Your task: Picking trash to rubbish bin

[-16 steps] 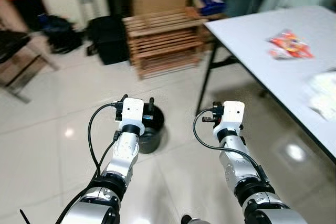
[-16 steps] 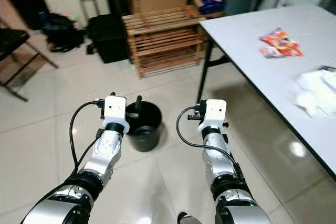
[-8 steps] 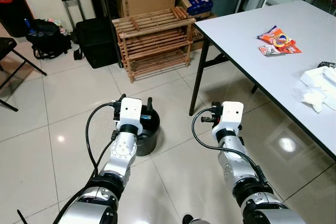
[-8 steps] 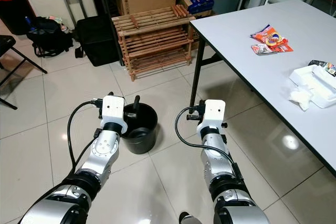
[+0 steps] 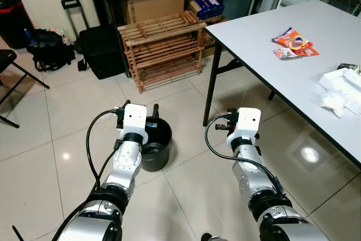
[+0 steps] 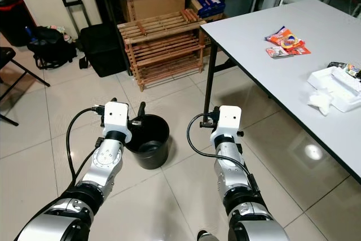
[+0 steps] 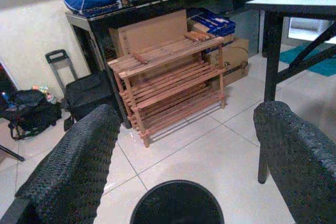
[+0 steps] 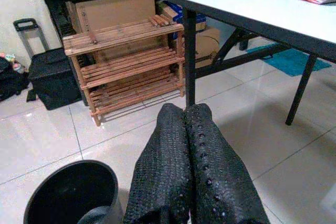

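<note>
Left hand point(image 7: 178, 145): your fingers point(image 7: 68, 166) were spread wide, nothing between them, hovering short of the bin.
Right hand point(image 8: 191, 166): clenched shut and empty, out over the floor tiles point(image 5: 67, 105).
Rubbish bin point(image 6: 148, 140): black bucket on the floor, just beyond your left hand, between both arms.
Trash: orange wrappers point(image 5: 293, 40) and white tray with tissue point(image 6: 333, 86) sat on the table point(image 5: 265, 32), well off to your right hand's far side.
Background: wooden rack point(image 5: 163, 46) ahead of both hands.
</note>
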### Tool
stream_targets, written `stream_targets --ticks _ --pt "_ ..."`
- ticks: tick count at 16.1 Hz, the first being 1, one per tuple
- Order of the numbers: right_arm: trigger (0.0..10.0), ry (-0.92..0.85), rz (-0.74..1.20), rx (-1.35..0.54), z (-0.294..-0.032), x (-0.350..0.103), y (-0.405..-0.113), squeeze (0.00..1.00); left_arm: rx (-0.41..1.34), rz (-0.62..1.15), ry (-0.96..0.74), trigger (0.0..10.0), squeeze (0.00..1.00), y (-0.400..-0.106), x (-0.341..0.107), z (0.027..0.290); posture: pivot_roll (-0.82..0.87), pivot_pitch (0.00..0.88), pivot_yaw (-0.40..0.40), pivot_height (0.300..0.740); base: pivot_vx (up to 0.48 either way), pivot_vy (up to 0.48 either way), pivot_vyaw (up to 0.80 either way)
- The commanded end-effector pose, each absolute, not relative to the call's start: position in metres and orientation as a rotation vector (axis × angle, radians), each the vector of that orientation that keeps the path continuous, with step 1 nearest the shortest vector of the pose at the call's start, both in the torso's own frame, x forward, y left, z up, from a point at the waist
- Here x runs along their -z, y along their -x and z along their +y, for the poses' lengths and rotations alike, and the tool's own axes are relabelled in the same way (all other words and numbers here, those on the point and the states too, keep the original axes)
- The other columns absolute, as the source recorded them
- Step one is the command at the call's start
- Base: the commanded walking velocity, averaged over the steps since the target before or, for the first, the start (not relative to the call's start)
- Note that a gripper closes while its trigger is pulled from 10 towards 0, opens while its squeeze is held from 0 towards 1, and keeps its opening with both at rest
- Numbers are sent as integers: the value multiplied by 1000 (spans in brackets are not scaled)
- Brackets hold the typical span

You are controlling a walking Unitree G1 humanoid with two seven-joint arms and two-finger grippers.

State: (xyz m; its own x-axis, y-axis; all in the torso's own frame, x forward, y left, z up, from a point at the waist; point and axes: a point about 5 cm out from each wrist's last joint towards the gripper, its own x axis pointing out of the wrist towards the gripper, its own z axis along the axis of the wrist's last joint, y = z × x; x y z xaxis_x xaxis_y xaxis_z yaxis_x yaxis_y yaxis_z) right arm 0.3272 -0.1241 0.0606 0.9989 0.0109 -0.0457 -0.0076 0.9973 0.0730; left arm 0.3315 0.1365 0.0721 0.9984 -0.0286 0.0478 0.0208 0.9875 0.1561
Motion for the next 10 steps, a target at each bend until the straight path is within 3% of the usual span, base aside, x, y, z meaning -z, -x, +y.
stream_targets --ticks 1,3,6,10 --pt "10000 -55 36 -15 -125 -63 -329 0 17 -49 -142 10000 0 -331 -72 135 1 0 62 740 0 0 -800" --pt "10000 -48 36 -14 -127 -63 -328 0 38 -48 -148 10000 0 -330 -71 128 1 0 55 740 0 0 -800" --pt "10000 -45 35 -14 -129 -63 -328 0 27 -45 -149 10000 0 -330 -70 128 -3 6 48 740 0 -480 -800" --pt "10000 -41 35 -6 -132 -63 -329 0 33 -48 -131 10000 0 -330 -71 126 -6 14 47 740 0 0 -800"
